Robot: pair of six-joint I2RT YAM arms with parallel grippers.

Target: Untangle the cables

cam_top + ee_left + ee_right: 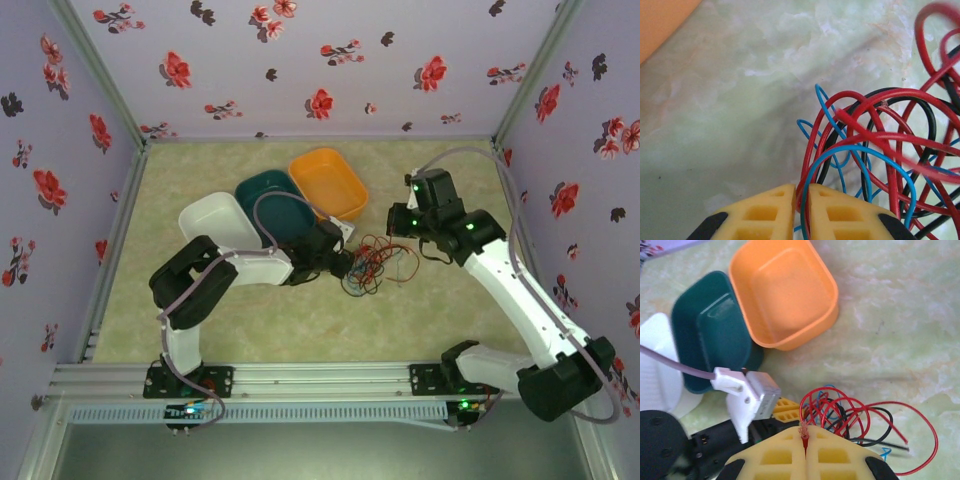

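The left arm (215, 275) rises from its base at the near edge, folds at a raised elbow and runs its forearm low to the right, toward the middle of the surface (180, 190). Its left tool (801, 192) sits at the left edge of the cables (375, 262). In the left wrist view its two yellow fingers stand almost together, with a red and a blue strand lying in the narrow gap, and it is still closing on the cables.

The right arm (510, 290) swings out to the right from its base, then slopes back inward, with its wrist bent down toward the right side of the bundle. The right tool (805, 432) has its yellow fingers pressed together on the end of one red strand, whose bare tip shows between them.

The cables lie as one loose tangle on the surface between the two tools, just in front of the bins. They come in three colours: red, black and blue. Red loops are the most plentiful, but the number of separate wires cannot be told. In the right wrist view a wide red loop, a black end and a short blue end trail out to the right.

Three bins stand close side by side in a slanting row behind the tangle: one white bin (222, 222), one teal bin (285, 210) and one orange bin (328, 180).
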